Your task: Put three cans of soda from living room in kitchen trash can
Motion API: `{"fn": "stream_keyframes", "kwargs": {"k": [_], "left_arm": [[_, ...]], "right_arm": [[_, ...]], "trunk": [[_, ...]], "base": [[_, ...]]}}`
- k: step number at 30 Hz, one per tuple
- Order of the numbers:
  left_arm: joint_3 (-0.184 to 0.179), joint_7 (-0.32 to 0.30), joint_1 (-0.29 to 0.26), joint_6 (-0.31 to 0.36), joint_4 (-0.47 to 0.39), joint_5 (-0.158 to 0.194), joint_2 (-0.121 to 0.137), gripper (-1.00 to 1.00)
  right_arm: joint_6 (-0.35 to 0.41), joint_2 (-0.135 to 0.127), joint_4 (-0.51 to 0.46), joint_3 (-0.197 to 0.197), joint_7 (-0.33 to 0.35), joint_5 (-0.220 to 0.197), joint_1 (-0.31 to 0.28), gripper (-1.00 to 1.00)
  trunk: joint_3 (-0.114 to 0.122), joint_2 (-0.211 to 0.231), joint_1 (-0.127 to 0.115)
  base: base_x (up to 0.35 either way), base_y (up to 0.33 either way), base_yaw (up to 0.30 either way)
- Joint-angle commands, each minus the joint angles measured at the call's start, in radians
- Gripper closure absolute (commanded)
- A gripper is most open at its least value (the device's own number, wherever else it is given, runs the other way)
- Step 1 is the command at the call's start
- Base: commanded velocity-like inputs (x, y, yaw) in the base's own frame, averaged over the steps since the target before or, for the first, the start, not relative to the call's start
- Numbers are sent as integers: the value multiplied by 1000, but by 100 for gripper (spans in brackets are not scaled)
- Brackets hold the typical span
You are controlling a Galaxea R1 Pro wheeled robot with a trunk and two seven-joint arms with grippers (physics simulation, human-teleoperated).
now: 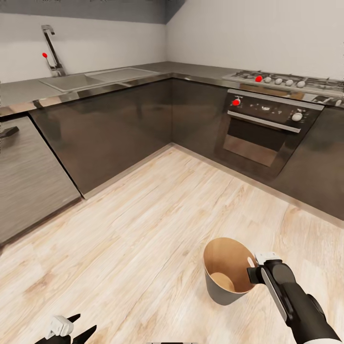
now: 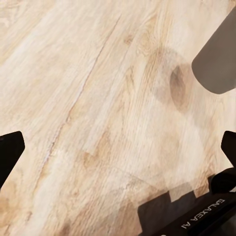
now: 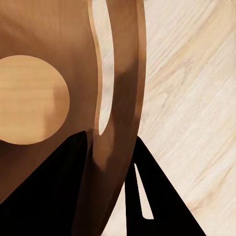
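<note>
The trash can [image 1: 223,273], grey outside and tan-brown inside, sits low over the wood floor at the lower right of the head view, its mouth tipped towards the camera. My right gripper [image 1: 252,269] is shut on its rim, one finger inside the wall and one outside. The right wrist view shows the pinched rim [image 3: 118,98] and the bare round bottom [image 3: 29,98] of the bin. My left gripper [image 1: 81,325] hangs open above the floor at the lower left, its fingers [image 2: 10,152] wide apart. The soda cans are out of view.
Dark kitchen cabinets [image 1: 119,124] run in an L along the far side. A sink [image 1: 71,81] with a faucet [image 1: 52,48] is at the back left, an oven [image 1: 263,129] under a hob [image 1: 286,81] at the right. Light plank floor [image 1: 143,229] lies open between.
</note>
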Motion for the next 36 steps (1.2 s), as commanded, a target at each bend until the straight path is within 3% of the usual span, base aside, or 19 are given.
{"fn": "stream_keyframes", "kwargs": {"k": [1, 36], "left_arm": [[0, 0, 0, 0, 0, 0, 0, -100], [1, 0, 0, 0, 0, 0, 0, -100]], "right_arm": [[0, 0, -3, 0, 0, -6, 1, 100], [0, 0, -5, 0, 0, -6, 2, 100]], "trunk": [[2, 0, 0], [59, 0, 0]], "base": [[0, 0, 0], [0, 0, 0]]}}
